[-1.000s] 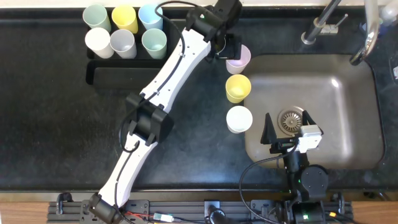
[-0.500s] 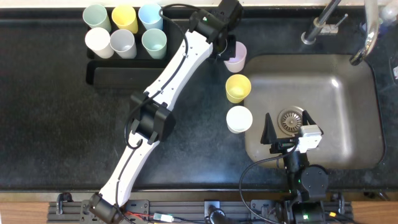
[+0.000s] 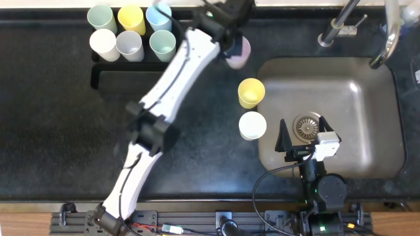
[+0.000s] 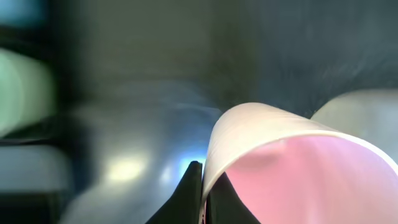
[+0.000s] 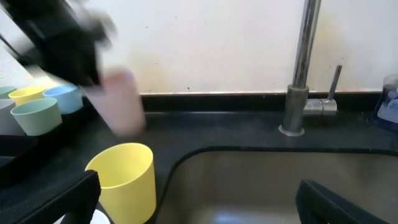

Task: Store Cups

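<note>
Cup, pink (image 3: 238, 52), is held off the counter (image 3: 59, 131) by the left gripper (image 3: 230, 40). In the left wrist view the left gripper (image 4: 203, 196) is closed narrow on the pink cup (image 4: 292, 168), one finger outside the wall and one inside the mouth, pinching the rim. In the right wrist view the pink cup (image 5: 121, 106) hangs blurred below the dark left gripper (image 5: 68, 43), above the counter (image 5: 205, 127); its tilt cannot be told. Nearest to the left gripper on the sink side stands a yellow cup (image 3: 251, 92), upright and mouth up on the counter at the sink's left rim. A white cup (image 3: 252, 125) stands just beside it, farther from the left gripper and nearer the right one. The yellow cup (image 5: 124, 177) also shows close before the right gripper in its wrist view. On the left gripper's other side, near it, a black tray (image 3: 111, 73) bears six cups (image 3: 130, 44) in two rows of three, all upright. The right gripper (image 3: 303, 129) hangs over the sink (image 3: 367, 98) with its fingers spread wide and holding nothing, well apart from the pink cup. A tap (image 3: 338, 26) stands on the counter behind the sink.
</note>
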Motion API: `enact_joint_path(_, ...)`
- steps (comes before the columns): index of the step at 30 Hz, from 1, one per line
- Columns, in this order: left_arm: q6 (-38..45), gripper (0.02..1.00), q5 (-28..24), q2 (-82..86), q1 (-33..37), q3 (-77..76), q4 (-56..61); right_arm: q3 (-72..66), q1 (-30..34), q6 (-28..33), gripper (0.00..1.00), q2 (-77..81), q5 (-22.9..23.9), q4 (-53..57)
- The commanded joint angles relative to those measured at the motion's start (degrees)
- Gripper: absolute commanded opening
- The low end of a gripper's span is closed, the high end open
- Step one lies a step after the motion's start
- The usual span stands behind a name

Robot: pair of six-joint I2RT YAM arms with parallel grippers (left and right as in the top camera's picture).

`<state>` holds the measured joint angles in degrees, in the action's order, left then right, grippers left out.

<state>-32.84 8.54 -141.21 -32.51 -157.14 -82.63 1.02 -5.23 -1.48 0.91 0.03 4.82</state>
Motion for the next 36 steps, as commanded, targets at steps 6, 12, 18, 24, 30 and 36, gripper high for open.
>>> enact_joint_path(6,-2.5,0.036,13.6,29.9,15.1,14.6,-1.2,-0.7,0.3,0.2,0.996,-0.2,-0.2,-0.2)
enact_joint_path(12,-8.3,0.036,10.9,43.5,27.8,36.0,5.8,-0.7,0.3,0.2,0.996,-0.2,-0.2,-0.2)
enact_joint_path(18,-16.2,0.036,7.0,47.6,35.2,50.8,6.6,-0.7,0.3,0.2,0.998,-0.2,-0.2,-0.2)
enact_joint_path(24,-29.5,0.036,7.0,47.6,36.3,59.9,10.2,-0.7,0.3,0.2,0.998,-0.2,-0.2,-0.2)
enact_joint_path(30,-38.5,0.036,5.6,46.5,36.3,66.1,14.8,-0.7,0.3,0.2,0.996,-0.2,-0.2,-0.2)
enact_joint_path(36,-40.7,0.036,5.0,44.7,36.3,67.8,16.3,-0.7,0.3,0.2,0.998,-0.2,-0.2,-0.2)
